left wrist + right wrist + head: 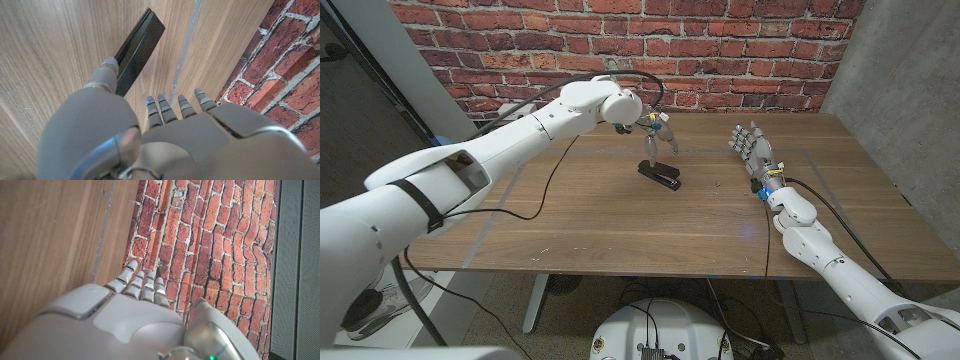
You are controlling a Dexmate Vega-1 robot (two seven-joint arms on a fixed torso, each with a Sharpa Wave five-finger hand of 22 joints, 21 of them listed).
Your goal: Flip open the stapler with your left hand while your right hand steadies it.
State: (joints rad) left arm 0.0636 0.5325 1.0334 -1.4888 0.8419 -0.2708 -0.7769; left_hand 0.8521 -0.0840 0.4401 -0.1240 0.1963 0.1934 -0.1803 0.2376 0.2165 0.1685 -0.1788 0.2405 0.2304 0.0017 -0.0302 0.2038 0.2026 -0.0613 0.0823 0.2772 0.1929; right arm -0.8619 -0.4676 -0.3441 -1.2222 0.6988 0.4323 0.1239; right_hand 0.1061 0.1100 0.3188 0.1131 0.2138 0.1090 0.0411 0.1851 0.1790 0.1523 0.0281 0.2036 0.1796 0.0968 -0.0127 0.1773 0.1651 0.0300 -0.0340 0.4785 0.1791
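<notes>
A black stapler (661, 177) lies low on the wooden table (620, 225), a little back of its middle. My left hand (655, 128) hangs over the stapler's far end with its fingers pointing down and apart. In the left wrist view, the thumb (102, 75) of my left hand (165, 135) touches the near end of the stapler (140, 45), while the other fingers stay off it. My right hand (750, 145) stands upright to the right of the stapler, well apart from it, fingers spread and holding nothing. In the right wrist view my right hand (135, 315) faces the brick wall.
A brick wall (620, 50) runs right behind the table's far edge. A black cable (555, 170) trails from my left arm across the left part of the table. Thin tape lines (810, 155) mark the tabletop. A grey wall (900, 80) stands at the right.
</notes>
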